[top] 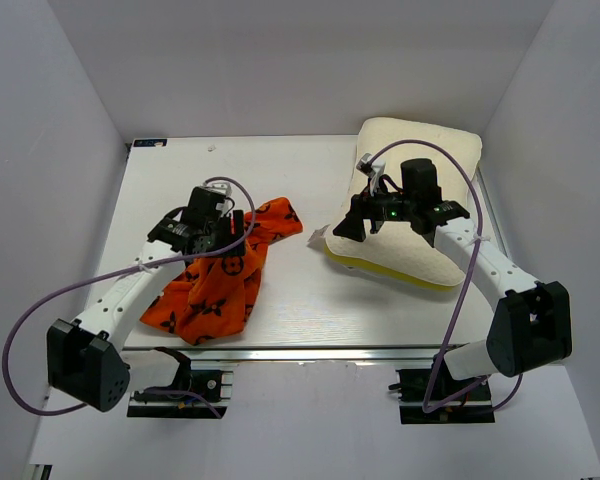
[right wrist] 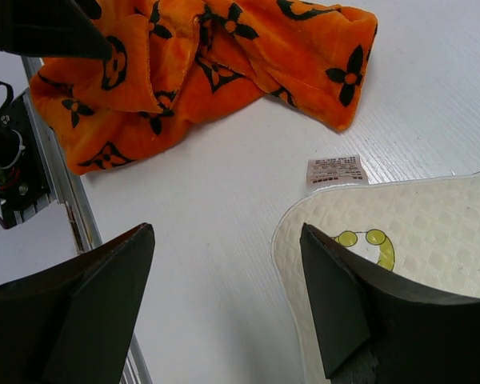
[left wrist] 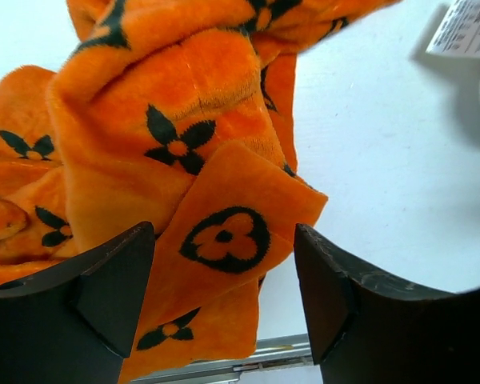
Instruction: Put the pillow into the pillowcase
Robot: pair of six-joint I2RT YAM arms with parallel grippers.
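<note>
The orange pillowcase (top: 220, 275) with black flower marks lies crumpled on the left half of the table. My left gripper (top: 242, 226) hovers over its upper part, open; a flap of the pillowcase (left wrist: 224, 240) shows between the fingers without being pinched. The cream quilted pillow (top: 420, 190) with a yellow underside lies at the right rear. My right gripper (top: 348, 230) is open above the pillow's near-left corner; in the right wrist view the pillow (right wrist: 416, 240) and its white label (right wrist: 336, 170) lie below the right gripper (right wrist: 228, 296), with the pillowcase (right wrist: 216, 72) beyond.
White walls enclose the table (top: 300, 300) on three sides. The metal rail of the front edge (top: 310, 352) runs below the pillowcase. Purple cables loop off both arms.
</note>
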